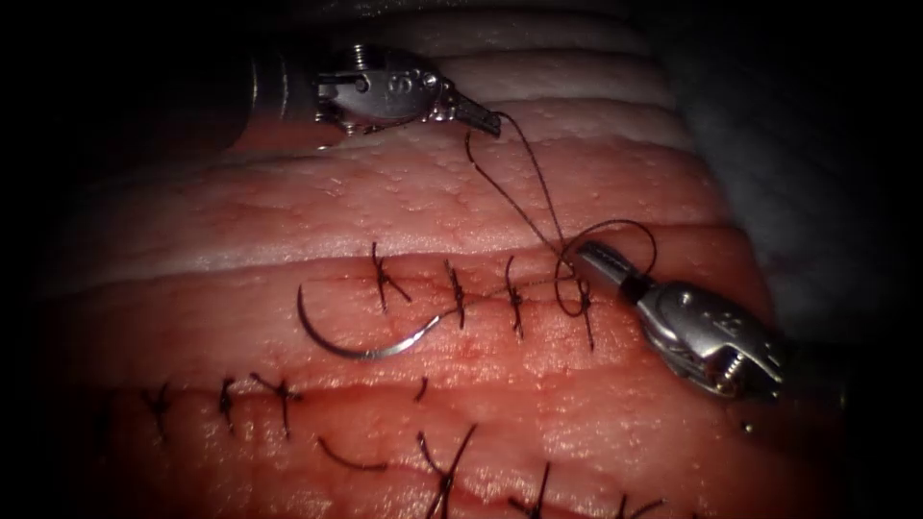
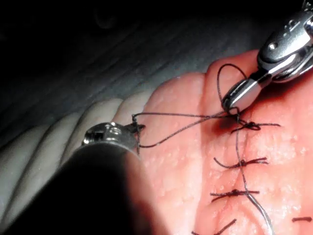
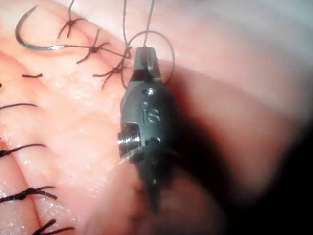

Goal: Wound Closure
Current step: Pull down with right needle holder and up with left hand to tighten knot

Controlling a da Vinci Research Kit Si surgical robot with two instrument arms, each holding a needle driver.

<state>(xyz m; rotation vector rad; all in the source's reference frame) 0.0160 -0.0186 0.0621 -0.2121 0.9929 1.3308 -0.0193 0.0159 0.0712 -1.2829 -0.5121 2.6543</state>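
Observation:
My left tool (image 1: 488, 122) reaches in above the cut, its jaws shut on the dark thread (image 1: 524, 168) and holding it up off the tissue (image 1: 433, 192). From there the thread runs down to the rightmost stitch (image 1: 582, 308) and curls in a loop around my right tool (image 1: 577, 254), whose jaws look shut just above that stitch. I cannot tell if they pinch the thread. The curved needle (image 1: 361, 351) lies free on the tissue at the left end of the stitched cut, held by neither tool. The left wrist view shows both tools, the left (image 2: 137, 128) and the right (image 2: 230, 103).
Several tied stitches (image 1: 457, 293) cross the upper cut. A second stitched line (image 1: 226, 394) runs lower down, with short cut thread ends (image 1: 351, 464) near it. The right tool's body (image 1: 711, 336) lies low over the tissue at the right.

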